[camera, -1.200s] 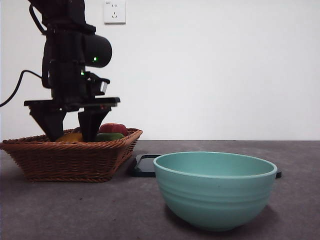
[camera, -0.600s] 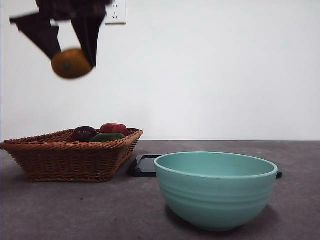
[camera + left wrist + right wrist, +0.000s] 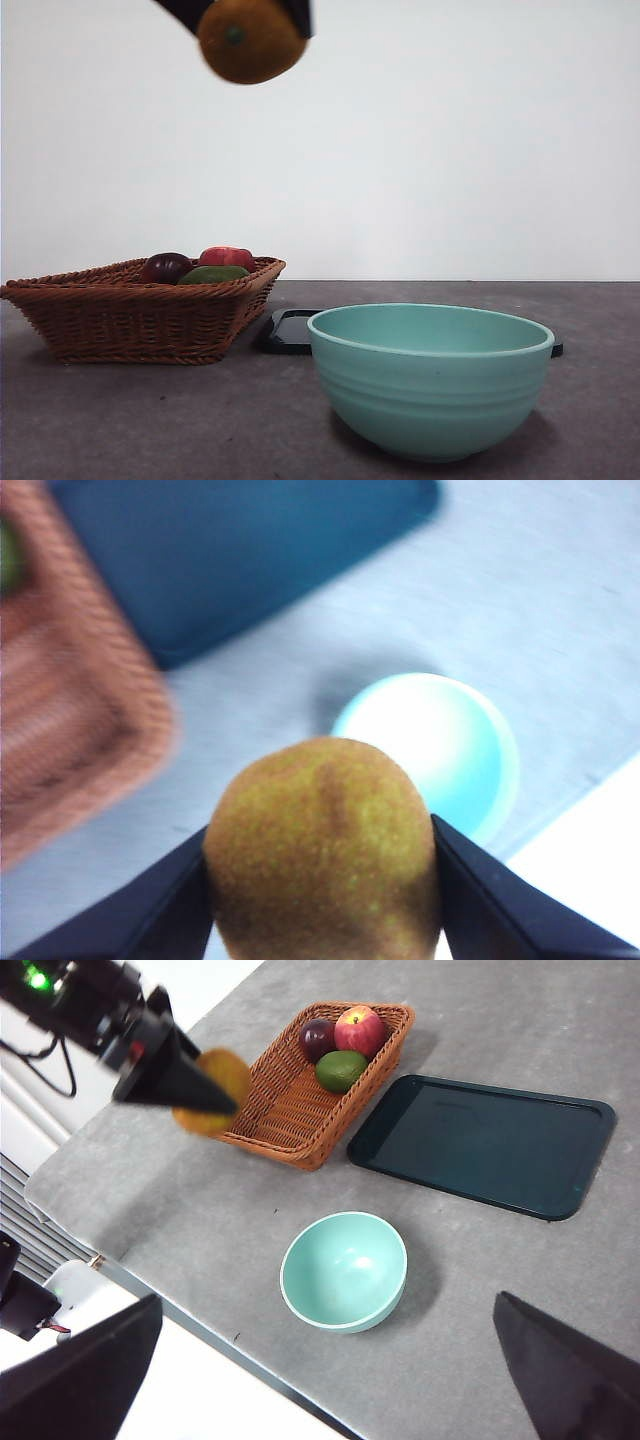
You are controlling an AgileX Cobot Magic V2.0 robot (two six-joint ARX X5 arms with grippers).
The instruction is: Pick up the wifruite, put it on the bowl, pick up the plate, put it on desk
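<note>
The wicker basket (image 3: 140, 305) at the left holds three fruits: a dark purple one (image 3: 166, 267), a red one (image 3: 228, 257) and a green one (image 3: 213, 273). The mint-green bowl (image 3: 430, 378) stands near and right of the basket, and nothing shows inside it. A dark tray (image 3: 482, 1143) lies flat on the desk (image 3: 160, 420) behind the bowl, just beside the basket's right edge.

My left gripper (image 3: 322, 855) is clenched on the wifruite (image 3: 250, 38), one jaw on each side, high in the air above the gap between basket and bowl. From the front its jaws are cut off by the top edge, and the left wrist view is blurred. My right gripper (image 3: 325, 1360) hangs high over the desk's near side, jaws spread wide with nothing between them.

Bare desk lies all around the bowl, and its near edge runs close by.
</note>
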